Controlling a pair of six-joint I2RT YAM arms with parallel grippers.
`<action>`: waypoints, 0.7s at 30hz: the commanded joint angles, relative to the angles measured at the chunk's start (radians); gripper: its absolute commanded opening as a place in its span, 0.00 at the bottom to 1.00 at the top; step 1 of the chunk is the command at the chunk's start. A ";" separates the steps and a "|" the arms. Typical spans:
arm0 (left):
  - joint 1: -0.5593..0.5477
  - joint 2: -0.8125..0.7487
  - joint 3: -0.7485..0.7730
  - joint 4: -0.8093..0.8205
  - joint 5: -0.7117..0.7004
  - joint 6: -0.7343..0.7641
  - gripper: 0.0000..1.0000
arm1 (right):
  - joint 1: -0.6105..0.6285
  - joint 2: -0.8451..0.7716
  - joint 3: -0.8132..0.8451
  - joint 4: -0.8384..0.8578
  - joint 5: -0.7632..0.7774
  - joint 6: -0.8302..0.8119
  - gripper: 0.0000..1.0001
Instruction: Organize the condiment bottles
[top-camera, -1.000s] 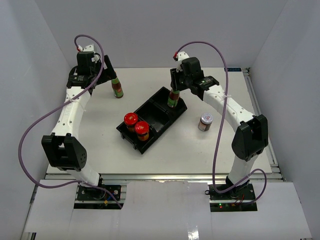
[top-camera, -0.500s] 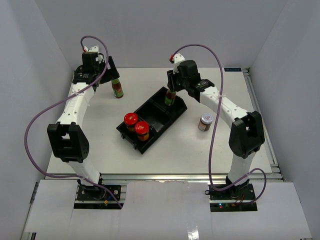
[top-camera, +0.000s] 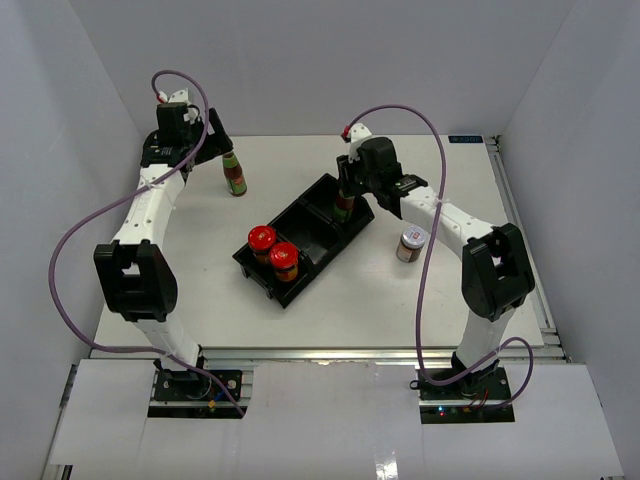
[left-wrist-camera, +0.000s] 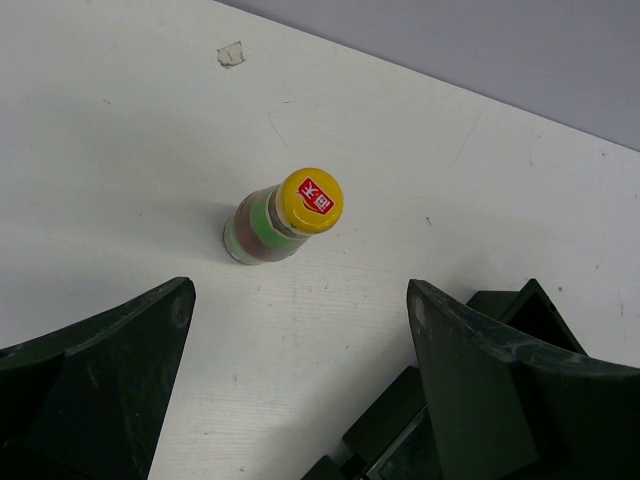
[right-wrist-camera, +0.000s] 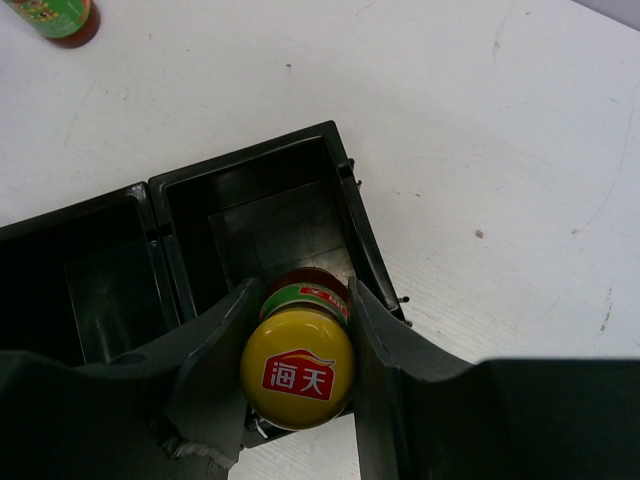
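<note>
Two red-lidded jars (top-camera: 262, 238) sit in black tray (top-camera: 245, 258) near end; white-lidded jar (top-camera: 411, 243) loose on desk (top-camera: 200, 290) at tray's 3 o'clock; right end effector (right-wrist-camera: 298, 330) clenched on yellow-capped bottle (right-wrist-camera: 297, 368), upright at far compartment, likely for seating; left end effector (left-wrist-camera: 300, 300) released wide above second bottle (left-wrist-camera: 290, 213) at 10 o'clock, seemingly lined up for pickup

1. Black tray (top-camera: 306, 228): compartmented, lying diagonally at mid-tabletop.
2. White tabletop (top-camera: 440, 300): faintly scuffed and specked.
3. Small torn scrap (left-wrist-camera: 231, 54): stuck flat on the tabletop.
4. Grey walls (top-camera: 400, 60): enclose three sides.
</note>
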 joint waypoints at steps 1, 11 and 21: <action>0.000 0.037 0.024 0.054 0.014 -0.003 0.98 | -0.003 -0.048 -0.022 0.131 0.020 -0.010 0.15; 0.001 0.088 0.030 0.096 0.039 0.036 0.98 | -0.004 -0.034 0.008 0.122 0.031 -0.042 0.52; 0.001 0.091 0.037 0.092 0.059 0.047 0.98 | -0.004 0.010 0.118 -0.017 0.035 -0.046 0.63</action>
